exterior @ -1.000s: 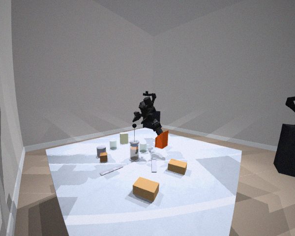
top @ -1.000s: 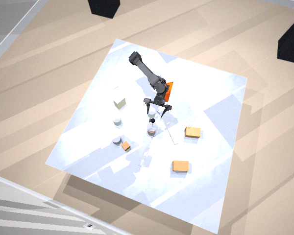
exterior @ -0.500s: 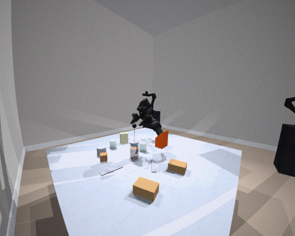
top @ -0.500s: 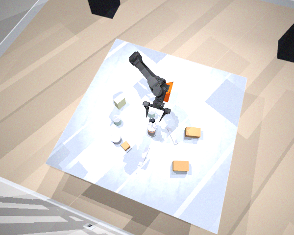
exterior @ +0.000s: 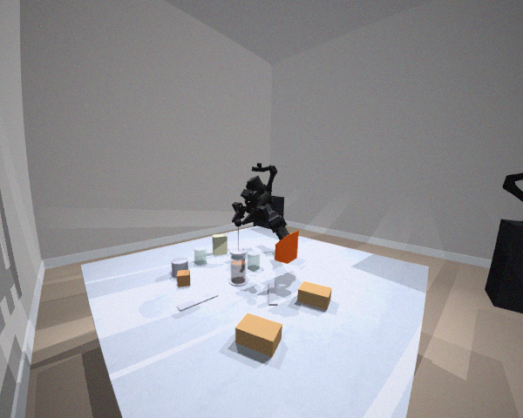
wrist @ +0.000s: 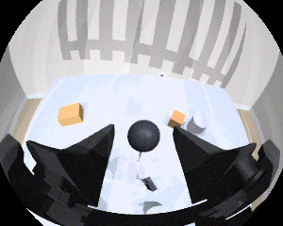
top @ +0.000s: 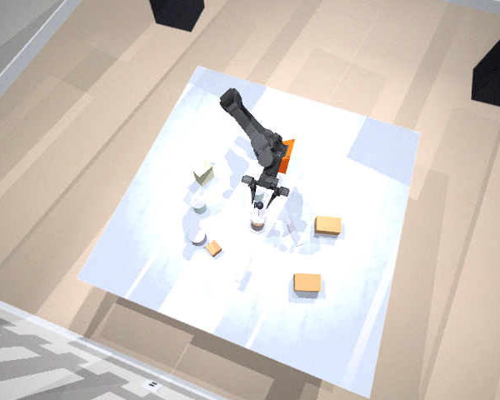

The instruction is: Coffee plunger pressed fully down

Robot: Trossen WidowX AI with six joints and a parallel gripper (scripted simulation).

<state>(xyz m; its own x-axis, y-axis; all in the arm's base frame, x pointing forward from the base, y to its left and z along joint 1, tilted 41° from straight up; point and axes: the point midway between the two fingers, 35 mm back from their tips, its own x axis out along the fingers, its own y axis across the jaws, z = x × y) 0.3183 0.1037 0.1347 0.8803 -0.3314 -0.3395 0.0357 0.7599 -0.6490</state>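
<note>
Black plunger knob (wrist: pixel 144 135) sits mid-frame between the gripper (wrist: pixel 143 151)'s half-open, non-touching fingers in the wrist view; the exterior view hides this gap

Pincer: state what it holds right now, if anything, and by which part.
Nothing is held. The pincer is half open, its fingers flanking the plunger knob with a gap on each side.

Top cam looks steeply down from high up, far off. Exterior sits low off one corner of the worktop (exterior: pixel 370 324). Wrist cam's close in; all three share the worktop's middle.
</note>
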